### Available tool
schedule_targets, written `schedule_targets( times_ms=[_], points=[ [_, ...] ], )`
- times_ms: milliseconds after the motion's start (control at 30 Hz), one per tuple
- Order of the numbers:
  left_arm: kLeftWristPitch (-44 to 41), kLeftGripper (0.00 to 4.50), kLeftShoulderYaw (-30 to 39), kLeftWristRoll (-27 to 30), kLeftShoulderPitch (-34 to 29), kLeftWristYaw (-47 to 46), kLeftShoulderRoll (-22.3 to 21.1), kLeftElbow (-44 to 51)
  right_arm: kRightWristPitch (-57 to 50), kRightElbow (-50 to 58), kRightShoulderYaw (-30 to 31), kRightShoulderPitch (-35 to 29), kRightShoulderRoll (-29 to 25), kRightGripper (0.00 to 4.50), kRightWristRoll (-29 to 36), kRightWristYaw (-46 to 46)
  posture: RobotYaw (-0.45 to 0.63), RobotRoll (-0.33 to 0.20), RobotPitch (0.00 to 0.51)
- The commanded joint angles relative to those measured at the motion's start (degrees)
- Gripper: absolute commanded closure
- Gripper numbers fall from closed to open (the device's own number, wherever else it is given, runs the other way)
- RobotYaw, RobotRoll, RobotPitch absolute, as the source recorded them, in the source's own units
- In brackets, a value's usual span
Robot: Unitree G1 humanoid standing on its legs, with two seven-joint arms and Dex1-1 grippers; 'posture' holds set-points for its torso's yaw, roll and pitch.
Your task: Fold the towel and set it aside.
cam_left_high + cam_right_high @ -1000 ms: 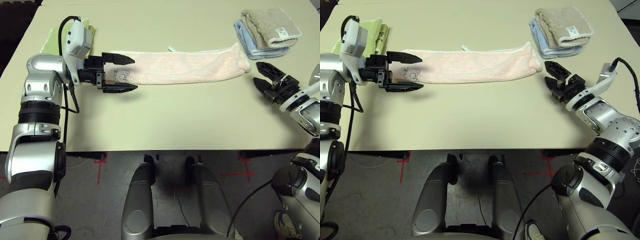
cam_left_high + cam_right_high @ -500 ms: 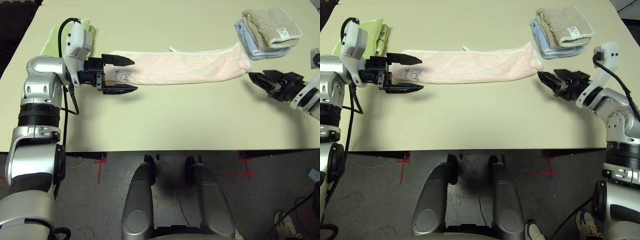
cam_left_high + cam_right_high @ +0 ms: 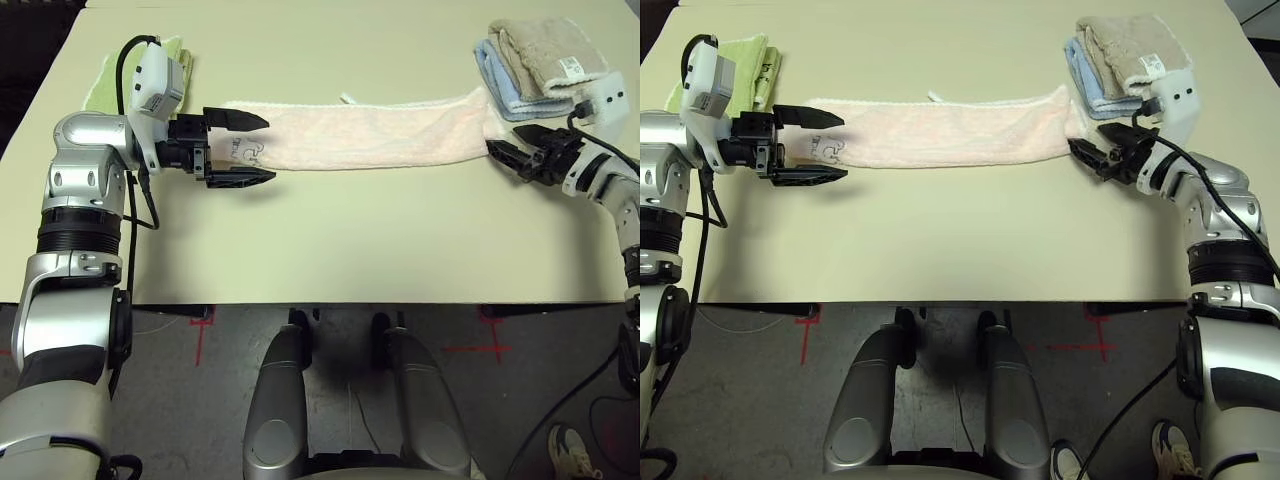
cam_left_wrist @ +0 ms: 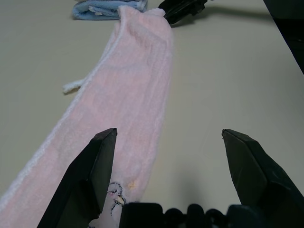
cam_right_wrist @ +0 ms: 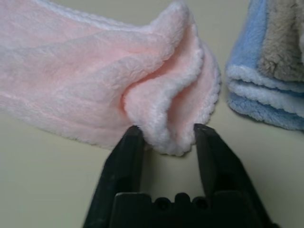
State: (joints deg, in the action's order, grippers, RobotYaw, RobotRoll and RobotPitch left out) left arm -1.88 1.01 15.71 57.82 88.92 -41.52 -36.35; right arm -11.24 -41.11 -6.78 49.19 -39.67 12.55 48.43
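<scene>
Two right fingers (image 5: 132,145) are closing on one pink towel's (image 3: 360,135) end; two left fingers (image 3: 236,120) stand open.

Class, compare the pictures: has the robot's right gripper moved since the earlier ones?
Yes: the right gripper has moved in toward the pink towel's right end.

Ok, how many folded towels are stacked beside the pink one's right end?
2: beige terry towel on top, light-blue terry towel beneath, at the table's far right. Others could be hidden inside the stack.
</scene>
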Motion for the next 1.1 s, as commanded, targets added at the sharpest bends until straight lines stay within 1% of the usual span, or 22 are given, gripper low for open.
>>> schedule_targets(
  times_ms=[33,100,133,300,433,600,733,800,900,967,1000,1033,1100],
  points=[
    [-0.2,0.0,-0.1,0.0,-0.9,0.2,-0.8,1.0,1.7,-2.7,0.6,1.0,-0.3,3.61,-1.1,1.9,0.06,0.0,0.342],
    [-0.1,0.0,-0.1,-0.1,-0.8,0.2,-0.8,0.8,2.3,-3.5,0.4,1.7,-0.5,4.36,-1.4,2.9,0.06,0.0,0.341],
    [-0.1,0.0,-0.1,-0.2,-0.8,0.2,-0.7,0.7,2.7,-3.8,0.4,1.9,-1.1,4.48,-1.6,3.7,0.06,0.0,0.341],
    [0.1,0.0,-0.3,-0.3,-0.6,0.2,-0.5,0.4,2.0,-3.9,-0.6,1.2,-4.2,4.48,-1.0,8.5,0.05,0.0,0.338],
    [0.2,0.0,-0.6,-0.5,-0.4,0.4,-0.4,0.1,-3.7,1.0,-0.8,-2.9,-8.1,4.48,2.6,18.7,0.05,0.0,0.339],
    [0.8,0.0,-1.1,-1.1,0.5,0.7,0.0,-1.2,-2.7,3.0,-0.7,-6.5,-10.6,4.48,0.6,17.6,0.03,0.0,0.336],
    [1.2,0.0,-1.5,-1.3,1.1,0.8,0.5,-1.9,-2.0,3.9,-0.3,-7.5,-10.2,4.48,0.1,16.5,0.02,0.0,0.337],
    [1.4,0.0,-1.7,-1.3,1.3,0.9,0.4,-2.2,-0.4,4.6,0.6,-7.9,-10.2,4.48,-1.2,16.2,0.02,0.0,0.337],
    [1.5,0.0,-1.8,-1.4,1.4,1.0,0.2,-2.2,-2.2,5.8,-0.7,-7.7,-9.7,3.69,0.2,15.7,0.03,0.0,0.336],
    [1.5,0.0,-1.9,-1.4,1.3,1.1,0.0,-2.1,-5.8,6.5,-2.9,-7.6,-9.7,2.93,2.6,15.6,0.04,0.0,0.335],
    [1.4,0.0,-1.8,-1.4,1.1,1.1,0.0,-1.9,-9.2,6.9,-4.7,-7.7,-9.9,2.6,4.8,15.4,0.04,0.0,0.335],
    [1.4,0.0,-1.8,-1.4,0.9,1.1,-0.1,-1.8,-12.7,7.5,-6.5,-7.8,-10.2,2.16,7.0,15.2,0.04,0.0,0.335],
    [1.3,0.0,-1.8,-1.3,0.5,1.0,-0.2,-1.4,-23.4,8.5,-11.4,-8.0,-10.9,1.45,12.5,13.2,0.04,0.0,0.335]
  ],
)
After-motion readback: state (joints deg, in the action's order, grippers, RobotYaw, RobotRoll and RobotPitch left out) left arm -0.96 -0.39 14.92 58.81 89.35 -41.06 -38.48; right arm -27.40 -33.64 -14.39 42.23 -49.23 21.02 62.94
